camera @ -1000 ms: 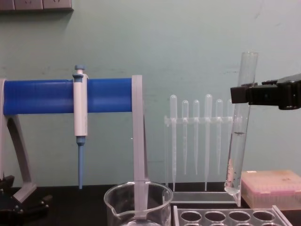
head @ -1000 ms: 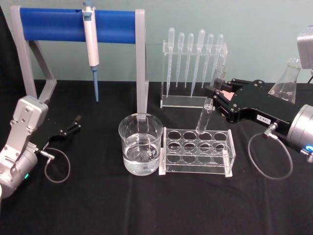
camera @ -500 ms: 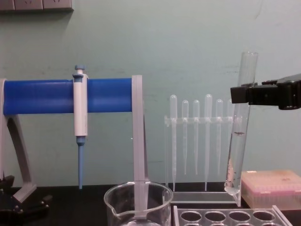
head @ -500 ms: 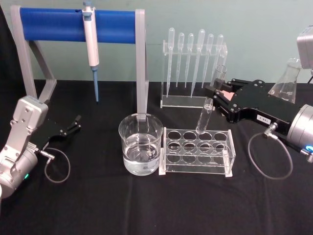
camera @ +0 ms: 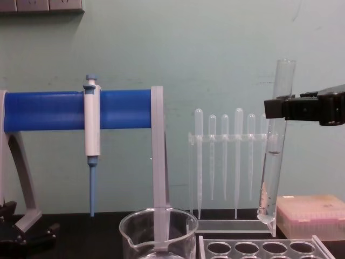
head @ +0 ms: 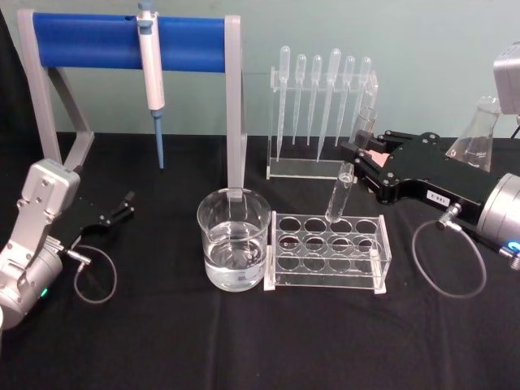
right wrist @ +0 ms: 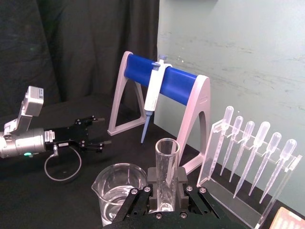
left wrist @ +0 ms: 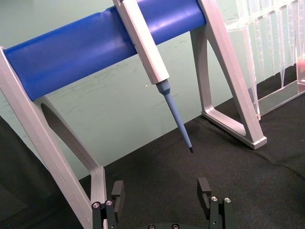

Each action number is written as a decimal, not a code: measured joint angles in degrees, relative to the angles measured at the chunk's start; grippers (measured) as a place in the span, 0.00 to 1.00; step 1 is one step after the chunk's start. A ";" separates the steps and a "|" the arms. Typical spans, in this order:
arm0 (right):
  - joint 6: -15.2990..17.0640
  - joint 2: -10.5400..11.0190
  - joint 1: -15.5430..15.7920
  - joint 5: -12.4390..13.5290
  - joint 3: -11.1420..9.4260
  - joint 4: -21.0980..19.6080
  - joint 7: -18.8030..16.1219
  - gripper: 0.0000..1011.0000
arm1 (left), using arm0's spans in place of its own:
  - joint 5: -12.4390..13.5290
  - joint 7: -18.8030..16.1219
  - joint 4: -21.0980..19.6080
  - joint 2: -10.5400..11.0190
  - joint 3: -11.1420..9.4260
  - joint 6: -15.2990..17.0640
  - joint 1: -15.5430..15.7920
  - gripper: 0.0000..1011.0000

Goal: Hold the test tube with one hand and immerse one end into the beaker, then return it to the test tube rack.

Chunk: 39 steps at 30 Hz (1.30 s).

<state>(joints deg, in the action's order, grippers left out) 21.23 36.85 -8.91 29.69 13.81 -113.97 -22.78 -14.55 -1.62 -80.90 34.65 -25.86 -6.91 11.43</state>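
Note:
The test tube (head: 340, 195) hangs slightly tilted above the back row of the clear tube rack (head: 329, 252), its rounded bottom just over the holes. My right gripper (head: 361, 157) is shut on the tube's upper part, below the open rim. From the side, the test tube (camera: 271, 162) shows some liquid inside, held by the right gripper (camera: 276, 108). The beaker (head: 234, 240), part filled with clear liquid, stands left of the rack, apart from the tube. In the right wrist view the test tube (right wrist: 167, 162) stands between the fingers to the right of the beaker (right wrist: 119, 188). My left gripper (head: 122, 207) rests open at the left.
A blue pipette stand (head: 130, 41) with a hanging micropipette (head: 151, 73) stands behind the beaker. A rack of plastic pipettes (head: 321, 106) is behind the tube. A conical flask (head: 479, 130) and a pink box (camera: 312, 216) sit at the right.

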 joint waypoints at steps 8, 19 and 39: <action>0.00 0.00 0.00 0.00 0.00 0.00 0.00 0.24 | 0.00 0.00 0.00 0.00 0.00 0.00 0.00 0.99; 0.00 0.00 0.00 0.00 0.00 0.00 0.00 0.24 | 0.00 0.00 0.00 0.00 0.00 0.00 0.00 0.99; 0.00 0.00 0.00 0.00 0.00 0.00 0.00 0.24 | 0.00 0.00 0.00 0.00 0.00 0.00 0.00 0.99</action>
<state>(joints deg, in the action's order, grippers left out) 21.22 36.85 -8.91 29.69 13.82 -113.97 -22.78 -14.55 -1.62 -80.90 34.65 -25.86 -6.90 11.43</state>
